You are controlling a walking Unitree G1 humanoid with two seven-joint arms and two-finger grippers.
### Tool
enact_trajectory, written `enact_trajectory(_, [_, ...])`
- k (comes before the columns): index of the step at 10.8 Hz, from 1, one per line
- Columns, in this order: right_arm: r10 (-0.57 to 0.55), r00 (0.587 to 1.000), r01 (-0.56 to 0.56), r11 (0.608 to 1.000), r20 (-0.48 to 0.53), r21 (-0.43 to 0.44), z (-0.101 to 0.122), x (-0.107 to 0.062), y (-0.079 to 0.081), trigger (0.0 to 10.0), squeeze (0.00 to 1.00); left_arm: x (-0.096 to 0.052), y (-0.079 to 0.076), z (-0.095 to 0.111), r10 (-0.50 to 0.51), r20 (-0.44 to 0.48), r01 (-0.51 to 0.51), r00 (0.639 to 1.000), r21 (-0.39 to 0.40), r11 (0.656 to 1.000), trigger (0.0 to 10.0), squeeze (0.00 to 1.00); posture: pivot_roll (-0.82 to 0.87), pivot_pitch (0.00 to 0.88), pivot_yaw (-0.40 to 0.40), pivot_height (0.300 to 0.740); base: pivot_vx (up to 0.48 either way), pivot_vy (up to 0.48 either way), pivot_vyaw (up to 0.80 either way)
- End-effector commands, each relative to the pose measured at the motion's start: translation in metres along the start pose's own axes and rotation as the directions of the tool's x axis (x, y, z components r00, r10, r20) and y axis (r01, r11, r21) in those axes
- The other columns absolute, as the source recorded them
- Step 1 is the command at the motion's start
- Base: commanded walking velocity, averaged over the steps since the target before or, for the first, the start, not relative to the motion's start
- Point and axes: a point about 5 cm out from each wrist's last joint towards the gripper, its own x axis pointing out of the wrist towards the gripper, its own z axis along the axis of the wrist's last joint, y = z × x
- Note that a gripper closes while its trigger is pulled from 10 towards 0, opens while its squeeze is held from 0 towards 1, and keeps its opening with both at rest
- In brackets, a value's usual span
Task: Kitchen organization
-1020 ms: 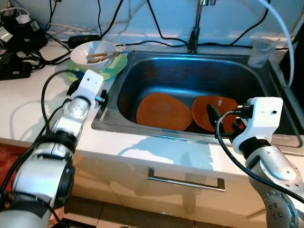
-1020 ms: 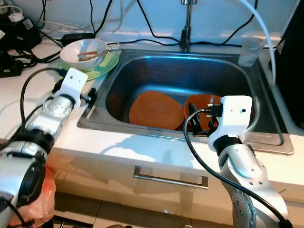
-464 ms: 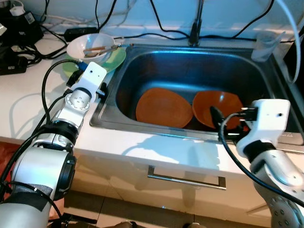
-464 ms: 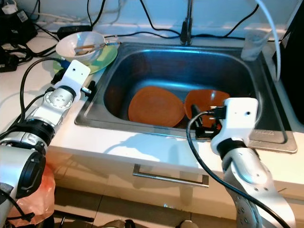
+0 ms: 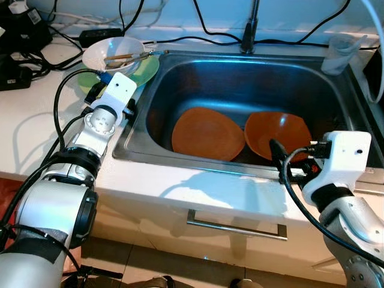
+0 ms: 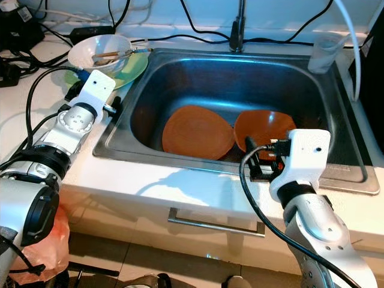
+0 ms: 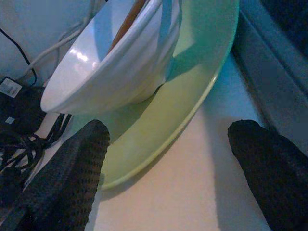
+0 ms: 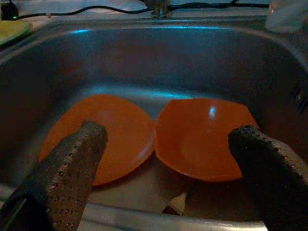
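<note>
Dishes lie in and beside the steel sink [image 5: 336, 114], which serves as the landmark. Inside its basin, an orange plate [image 5: 207, 133] rests on the floor, and an orange bowl [image 5: 277, 134] sits tilted just beside it, their edges touching or nearly so. On the desk [image 5: 36, 129] at the sink's left rim, a white bowl [image 5: 114, 55] holding utensils stands on a green plate [image 7: 192, 91].

The right gripper [image 8: 168, 178] hovers at the sink's front rim, its fingers [image 8: 72, 163] spread wide and holding nothing, aimed across the basin at the two orange dishes. The left gripper [image 7: 168, 173] sits low over the desk just left of the sink, fingers likewise wide apart and empty, pointed at the green plate's edge.

Several risks stand out. The orange bowl leans, so a one-sided pinch on its rim could let it slip and clatter onto the orange plate. A flat plate on the basin floor offers little edge to catch. On the left, lifting the green plate by its rim would likely tip the white bowl and spill the utensils toward the sink. Black cables [image 5: 72, 60] trail across the desk behind that bowl, and the arm's own cable loops near them; a snag there seems possible.
</note>
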Motion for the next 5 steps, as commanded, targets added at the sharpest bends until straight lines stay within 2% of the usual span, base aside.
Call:
enact_trajectory(1, [-0.001, 1.0, 0.001, 1.0, 0.004, 0.003, 0.001, -0.005, 0.001, 10.0, 0.0, 0.0, -0.009, -0.004, -0.035, -0.03, 0.035, 0.999, 0.0, 0.999, 10.0, 0.0, -0.23, 0.17, 0.077, 0.74, 0.0, 0.0, 0.0])
enact_trajectory(5, [-0.026, 1.0, 0.026, 1.0, -0.015, 0.013, -0.001, -0.016, -0.001, 10.0, 0.0, 0.001, -0.014, 0.003, -0.049, -0.019, 0.049, 0.999, 0.015, 0.999, 10.0, 0.0, -0.26, 0.202, 0.081, 0.74, 0.0, 0.0, 0.0])
